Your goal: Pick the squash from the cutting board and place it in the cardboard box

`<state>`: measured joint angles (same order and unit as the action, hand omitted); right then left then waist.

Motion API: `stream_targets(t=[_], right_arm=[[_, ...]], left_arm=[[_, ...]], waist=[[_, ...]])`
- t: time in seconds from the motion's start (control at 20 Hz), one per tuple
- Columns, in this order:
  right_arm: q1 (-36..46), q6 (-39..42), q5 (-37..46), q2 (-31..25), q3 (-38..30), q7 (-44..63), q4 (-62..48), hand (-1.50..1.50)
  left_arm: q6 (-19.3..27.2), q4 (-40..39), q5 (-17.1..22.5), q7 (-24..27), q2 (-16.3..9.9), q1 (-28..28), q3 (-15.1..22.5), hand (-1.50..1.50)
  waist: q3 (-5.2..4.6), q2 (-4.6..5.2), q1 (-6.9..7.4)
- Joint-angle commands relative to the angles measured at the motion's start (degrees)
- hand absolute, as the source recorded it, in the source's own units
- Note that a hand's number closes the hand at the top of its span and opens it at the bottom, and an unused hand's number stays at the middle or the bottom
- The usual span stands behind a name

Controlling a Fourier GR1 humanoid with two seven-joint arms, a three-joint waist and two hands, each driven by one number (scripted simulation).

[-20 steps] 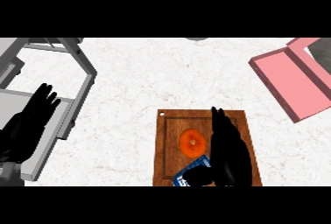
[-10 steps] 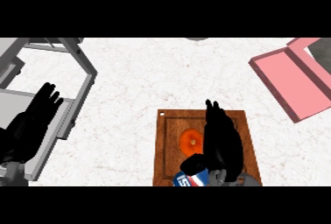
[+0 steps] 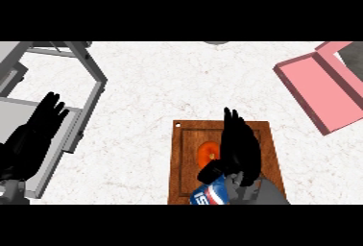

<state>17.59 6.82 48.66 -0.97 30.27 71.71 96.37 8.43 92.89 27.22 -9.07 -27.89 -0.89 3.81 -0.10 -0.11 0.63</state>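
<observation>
Fingers of our right hand (image 3: 237, 146) stretch straight over the cutting board (image 3: 186, 163), covering part of the orange squash (image 3: 208, 152) lying on it — not yet curled. We should settle lower, then close round it — clear of the blue can (image 3: 211, 194).

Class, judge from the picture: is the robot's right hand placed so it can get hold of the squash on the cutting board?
Probably yes. The right hand is over the cutting board, fingers straight, right beside the orange squash and partly covering it. Nothing lies between them; the blue can sits nearer the wrist.
</observation>
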Motion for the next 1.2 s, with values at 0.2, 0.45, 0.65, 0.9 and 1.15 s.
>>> stream_targets(t=[0.2,0.45,0.65,0.9,1.15], right_arm=[[-0.9,0.8,0.3,0.9,2.6,13.5,-2.2,-1.5],[2.9,3.7,-2.4,0.9,-1.2,13.5,-4.9,-1.5],[0.4,-0.2,-2.8,0.9,2.5,13.5,-6.3,-1.5],[2.8,-1.9,-5.1,0.9,1.4,13.5,-9.9,-1.5],[2.7,-2.2,-4.7,0.9,1.1,13.2,-10.5,-1.5]], left_arm=[[-0.8,0.1,0.1,-0.5,0.4,0.8,-1.0,0.0],[-1.6,-0.4,0.1,0.0,0.3,-0.3,-2.3,0.0],[-1.2,-2.5,-1.0,-0.5,1.3,-1.5,-1.8,0.0],[-3.2,-0.9,-1.7,1.9,1.2,1.8,-2.1,0.0],[-3.0,-1.6,-1.4,-0.3,1.4,-0.1,-2.9,0.0]], waist=[[0.0,-0.18,-0.13],[0.01,0.0,-0.14],[0.03,0.06,-0.55],[0.03,0.05,0.31],[0.05,0.1,-0.21]])
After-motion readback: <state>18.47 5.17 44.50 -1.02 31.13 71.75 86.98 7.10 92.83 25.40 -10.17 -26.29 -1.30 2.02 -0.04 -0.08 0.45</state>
